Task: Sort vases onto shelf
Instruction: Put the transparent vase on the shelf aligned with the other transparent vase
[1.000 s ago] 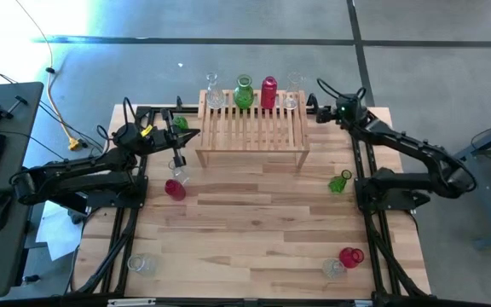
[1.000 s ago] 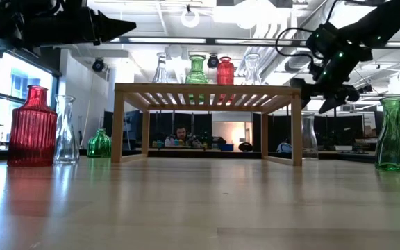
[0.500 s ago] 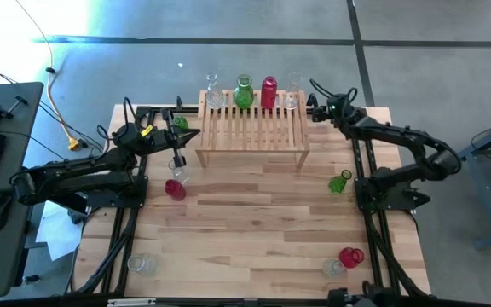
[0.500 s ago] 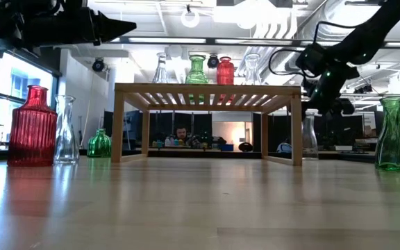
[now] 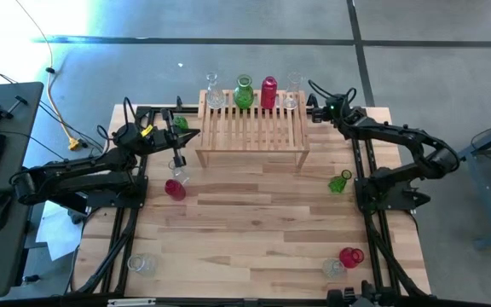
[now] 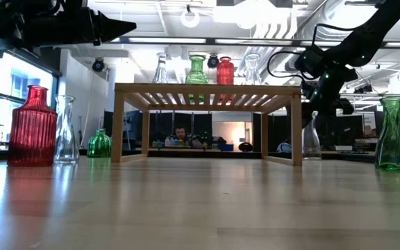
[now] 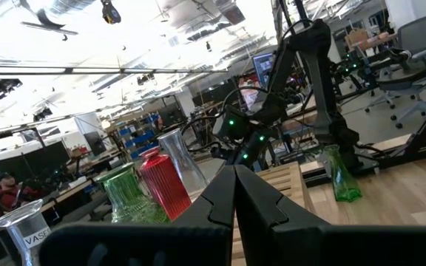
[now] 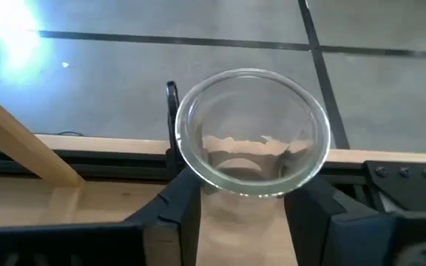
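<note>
Right wrist view alone shows the grip: right pincer (image 8: 242,210) fingers flank a clear vase (image 8: 254,133), touching its sides, vase empty. It stands on the table (image 5: 254,222) just right of the shelf (image 5: 252,130). Four vases (image 5: 244,90) line the shelf's far edge. Left pincer (image 5: 196,134), shut together, hovers left of the shelf.

plank table (image 5: 254,247), shelf (image 5: 252,132), perhaps eleven vases (image 5: 175,188)
</note>
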Tool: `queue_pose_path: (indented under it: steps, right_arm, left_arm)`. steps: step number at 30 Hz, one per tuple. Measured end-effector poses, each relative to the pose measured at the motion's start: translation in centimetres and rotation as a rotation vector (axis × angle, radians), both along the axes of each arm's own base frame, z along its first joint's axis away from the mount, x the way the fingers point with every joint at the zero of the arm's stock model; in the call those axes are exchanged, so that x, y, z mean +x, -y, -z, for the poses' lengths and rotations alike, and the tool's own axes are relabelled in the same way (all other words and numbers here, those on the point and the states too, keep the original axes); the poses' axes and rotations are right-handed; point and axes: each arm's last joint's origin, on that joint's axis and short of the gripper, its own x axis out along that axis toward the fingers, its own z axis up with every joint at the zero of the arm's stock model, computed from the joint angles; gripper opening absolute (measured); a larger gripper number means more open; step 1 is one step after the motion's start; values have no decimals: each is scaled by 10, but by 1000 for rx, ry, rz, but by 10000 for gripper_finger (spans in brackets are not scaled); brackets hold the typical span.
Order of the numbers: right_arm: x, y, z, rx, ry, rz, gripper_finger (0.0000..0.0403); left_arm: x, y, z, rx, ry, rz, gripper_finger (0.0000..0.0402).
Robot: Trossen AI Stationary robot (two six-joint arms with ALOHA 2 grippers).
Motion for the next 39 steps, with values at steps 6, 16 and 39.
queue_pose_path:
  steps: [6,16,39]
  right_arm:
    - [3,-6,-5,-10,-21,-41,122]
    - [-15,-41,-46,-62,15,-83,125]
    - [30,-139,-207,-174,52,-587,124]
  left_arm:
    - [0,0,0,0,0,0,0]
    - [0,0,0,0,0,0,0]
    - [0,0,0,0,0,0,0]
